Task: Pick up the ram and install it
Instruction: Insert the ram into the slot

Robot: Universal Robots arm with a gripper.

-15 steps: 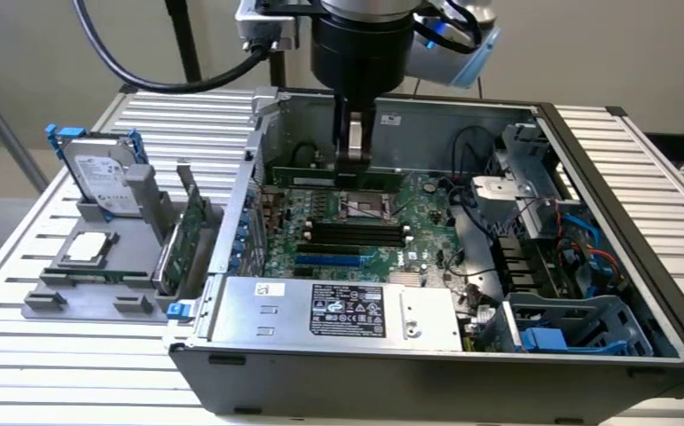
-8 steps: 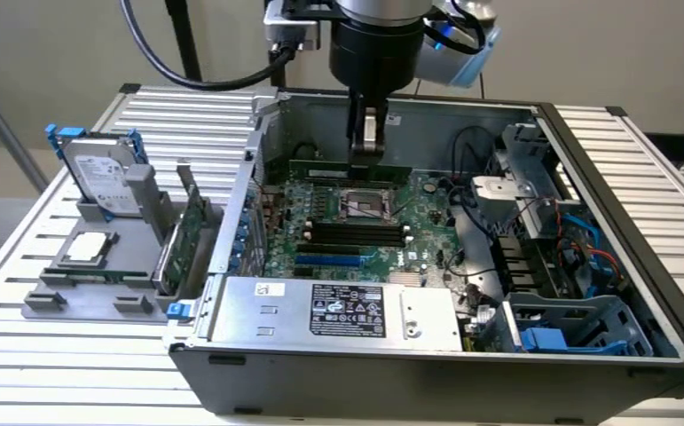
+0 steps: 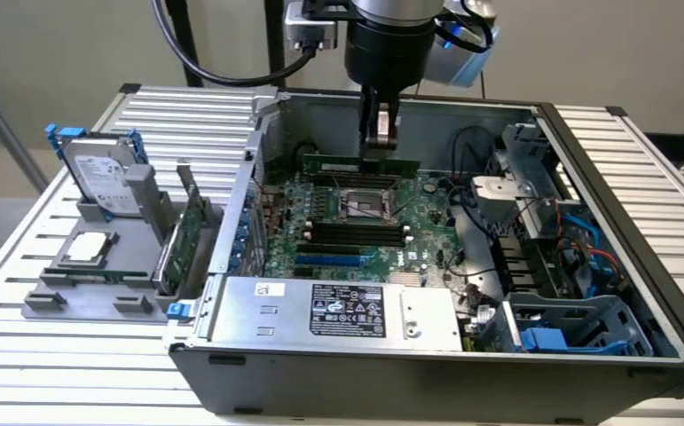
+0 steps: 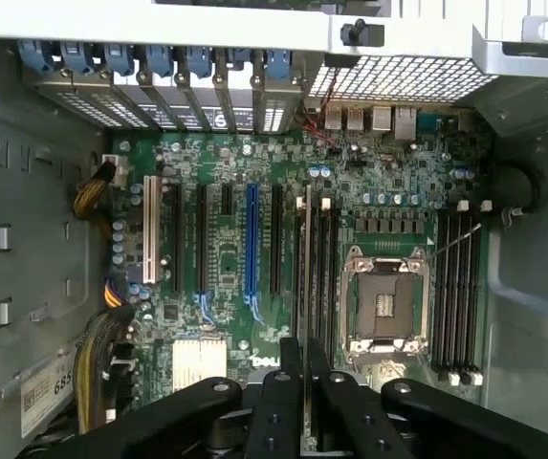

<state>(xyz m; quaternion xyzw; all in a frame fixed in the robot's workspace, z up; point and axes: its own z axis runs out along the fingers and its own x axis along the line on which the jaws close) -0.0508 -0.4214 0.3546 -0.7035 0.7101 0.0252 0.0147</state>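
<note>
Green ram [image 3: 339,165]; black gripper [image 3: 377,147]; green motherboard [image 4: 226,263]; blue slot [image 4: 252,244].

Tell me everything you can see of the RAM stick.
The ram is a long, thin green circuit-board strip with darker patches along its face. It stands level on its long edge, clamped near its middle by the gripper. It is inside the open computer case, over the memory slots beside the processor socket. In the wrist view it appears edge-on, lined up with those slots. Its lower edge does not touch a slot.
</note>
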